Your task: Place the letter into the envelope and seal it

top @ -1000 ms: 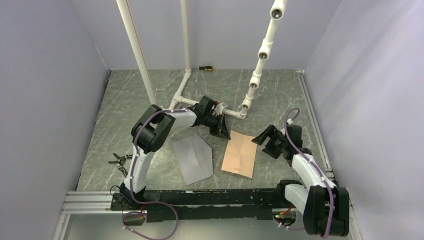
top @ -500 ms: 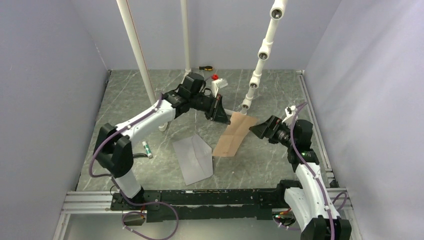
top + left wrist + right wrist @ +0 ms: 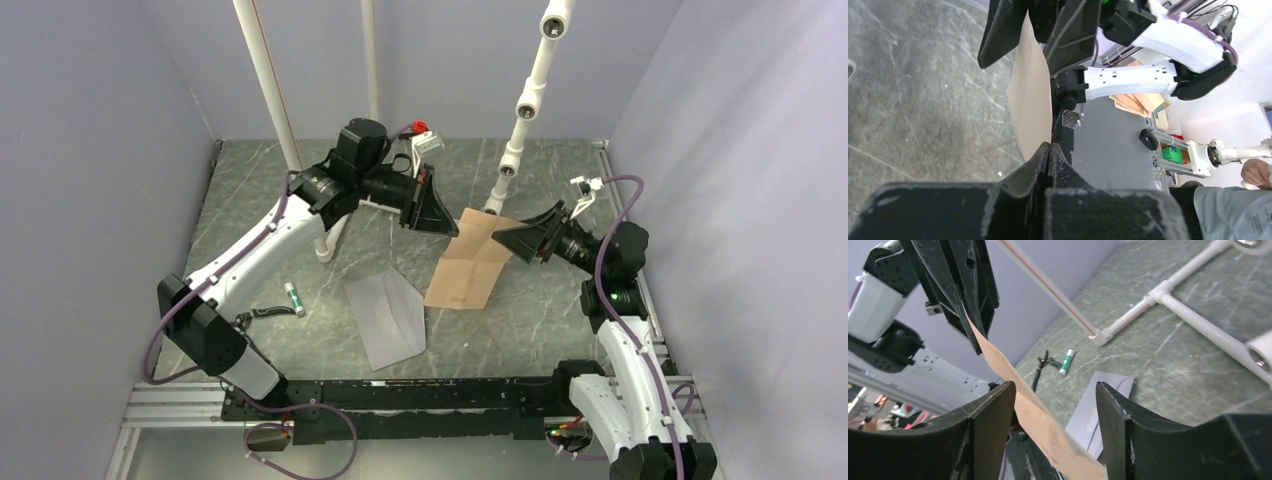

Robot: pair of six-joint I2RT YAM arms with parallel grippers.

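The left gripper (image 3: 437, 215) pinches the flat tan card letter (image 3: 470, 268), tilted. The right gripper (image 3: 515, 240) gapes wide astride it. The pale grey paper envelope (image 3: 388, 318) lies nearby.

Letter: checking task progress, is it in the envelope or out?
Out. The whole letter shows, pinched by the left gripper; the envelope lies flat beside it.

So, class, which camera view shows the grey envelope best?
Top external: the envelope lies whole and unobstructed on the table. Right wrist shows only part of it; left wrist shows none of it.
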